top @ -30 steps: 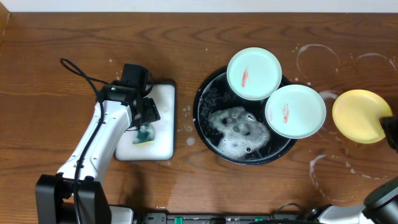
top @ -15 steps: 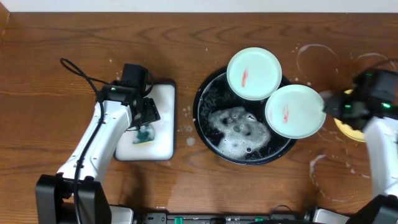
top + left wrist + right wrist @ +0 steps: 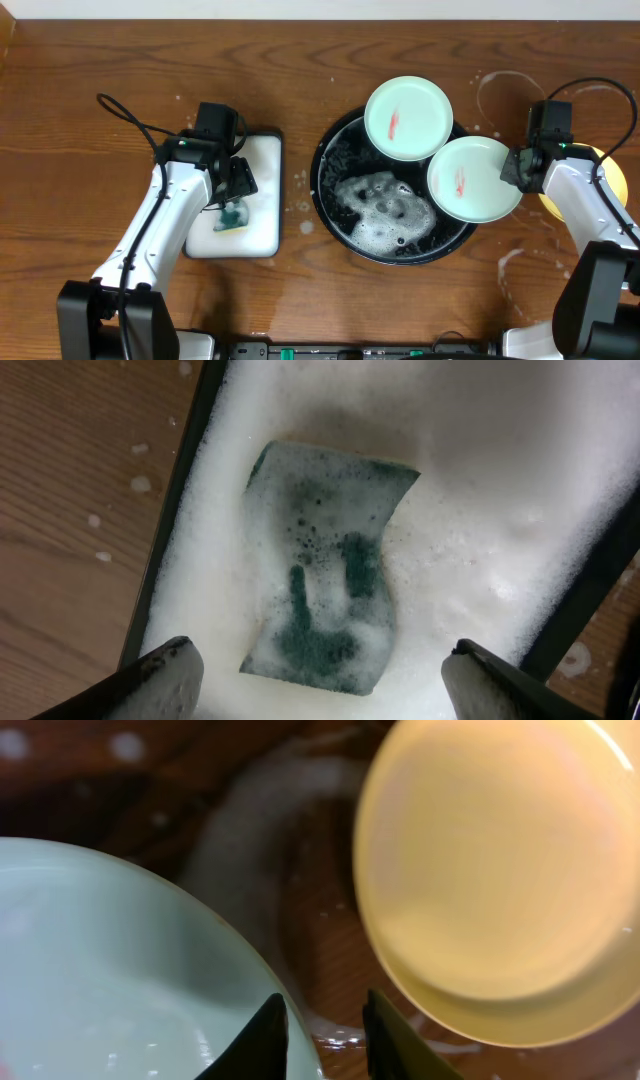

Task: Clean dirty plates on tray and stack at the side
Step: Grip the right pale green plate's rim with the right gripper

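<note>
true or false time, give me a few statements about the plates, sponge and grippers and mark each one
1. The far mint plate and the near mint plate each have a red smear. True.
2. The sponge lies in the tray. False: it lies in the sudsy white dish.
3. The left gripper holds the sponge. False: it hovers open above it.
4. The yellow plate sits on the table, outside the tray. True.
5. The right gripper is at the near mint plate's rim. True.
</note>
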### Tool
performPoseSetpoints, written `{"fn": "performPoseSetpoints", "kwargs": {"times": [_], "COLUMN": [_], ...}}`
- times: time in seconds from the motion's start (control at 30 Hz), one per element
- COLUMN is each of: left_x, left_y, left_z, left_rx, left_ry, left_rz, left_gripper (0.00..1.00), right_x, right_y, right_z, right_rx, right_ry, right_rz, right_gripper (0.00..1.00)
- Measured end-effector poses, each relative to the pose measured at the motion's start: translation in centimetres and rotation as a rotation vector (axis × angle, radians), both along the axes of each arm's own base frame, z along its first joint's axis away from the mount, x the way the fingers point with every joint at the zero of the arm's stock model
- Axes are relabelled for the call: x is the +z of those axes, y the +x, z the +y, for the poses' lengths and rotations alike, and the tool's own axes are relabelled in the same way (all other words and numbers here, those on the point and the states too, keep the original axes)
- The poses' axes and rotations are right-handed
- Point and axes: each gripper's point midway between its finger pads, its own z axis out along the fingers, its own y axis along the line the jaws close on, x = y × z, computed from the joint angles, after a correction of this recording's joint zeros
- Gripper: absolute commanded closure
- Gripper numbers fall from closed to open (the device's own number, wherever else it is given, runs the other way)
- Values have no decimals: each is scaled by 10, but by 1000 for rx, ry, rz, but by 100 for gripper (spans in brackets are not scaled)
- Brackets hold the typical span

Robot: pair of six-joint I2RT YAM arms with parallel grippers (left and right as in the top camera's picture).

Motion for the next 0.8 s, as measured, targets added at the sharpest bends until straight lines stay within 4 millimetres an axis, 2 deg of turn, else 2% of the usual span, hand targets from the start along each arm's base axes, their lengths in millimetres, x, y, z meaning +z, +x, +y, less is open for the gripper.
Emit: {"fn": "performPoseSetpoints", "kwargs": {"times": [0.07, 0.33, 0.47, 0.67, 0.8], "left_x": [0, 0, 0, 0, 0], "left_y": [0, 0, 0, 0, 0], "left_z": [0, 0, 0, 0, 0], "left_rx": [0, 0, 0, 0, 0], "left_ry": [0, 0, 0, 0, 0], "left_rz": [0, 0, 0, 0, 0], "left_gripper": [18, 18, 18, 18, 18], "right_x": [-1, -8, -8, 12, 23], "right_y": [2, -11, -12, -24, -31], "right_z": [4, 16, 28, 50, 78], "right_rx": [23, 51, 100, 187, 271], "right_ry": [21, 79, 138, 217, 243], "right_rz": [-4, 54, 62, 55, 58], "right_gripper": [99, 99, 99, 99, 99]}}
